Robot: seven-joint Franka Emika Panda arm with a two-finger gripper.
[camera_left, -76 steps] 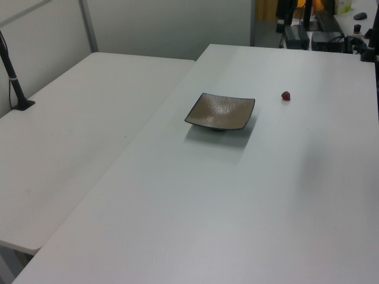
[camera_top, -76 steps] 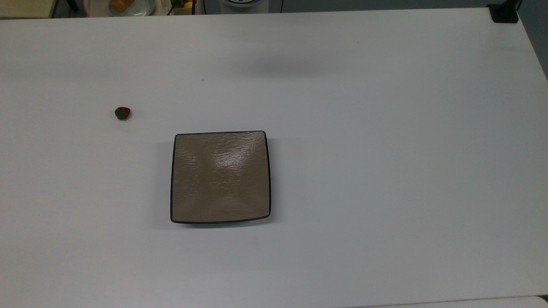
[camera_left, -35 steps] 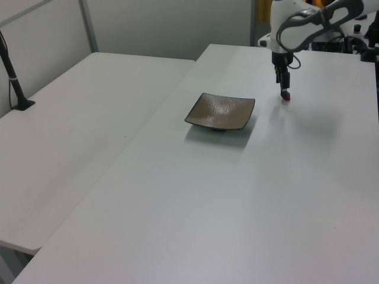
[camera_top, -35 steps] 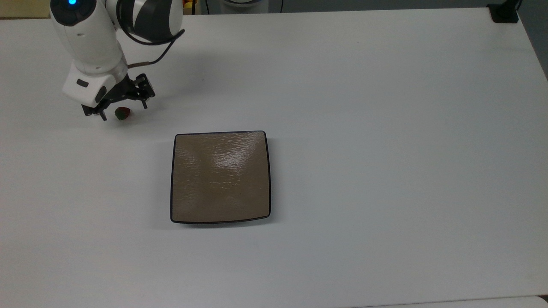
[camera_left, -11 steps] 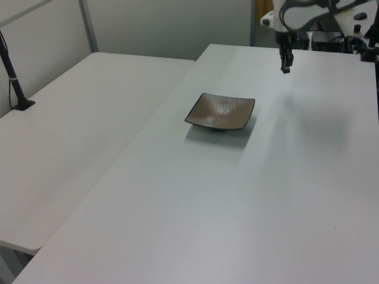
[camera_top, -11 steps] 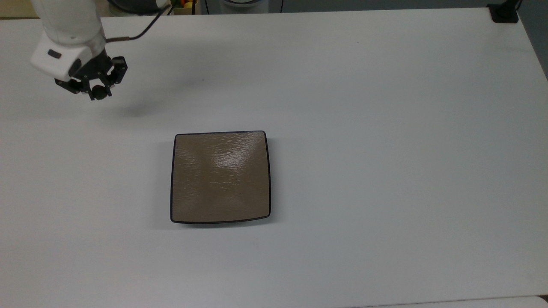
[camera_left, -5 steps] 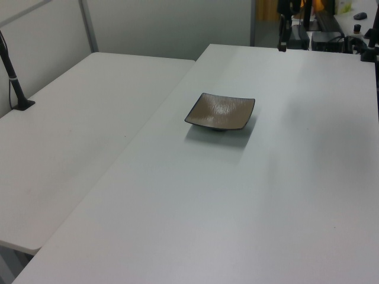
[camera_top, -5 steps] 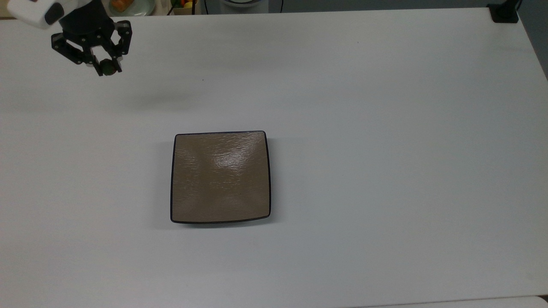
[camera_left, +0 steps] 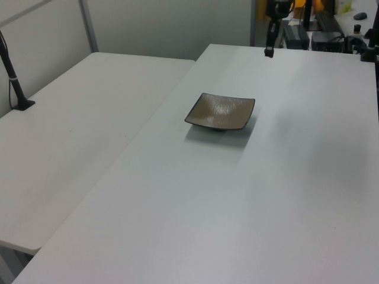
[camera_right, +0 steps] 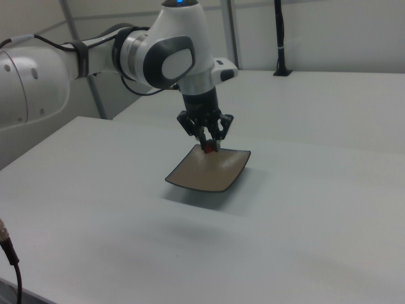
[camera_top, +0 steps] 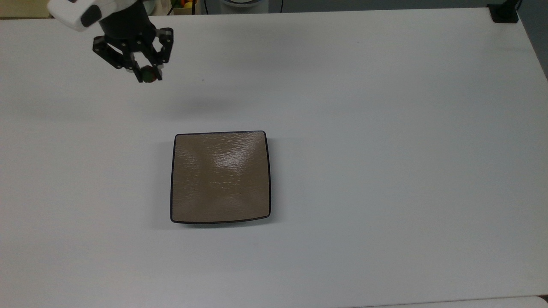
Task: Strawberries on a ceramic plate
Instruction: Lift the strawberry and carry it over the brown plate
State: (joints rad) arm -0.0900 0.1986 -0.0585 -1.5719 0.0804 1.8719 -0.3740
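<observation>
While raised clear of the white counter (camera_top: 385,128), the pincer (camera_top: 147,76) grips one small red strawberry (camera_top: 148,75) at its fingertips. Square tan ceramic plate (camera_top: 220,177): bare, resting mid-counter, apart from the pincer toward the top view's lower right. Green cap apparently faces the top view's left.
</observation>
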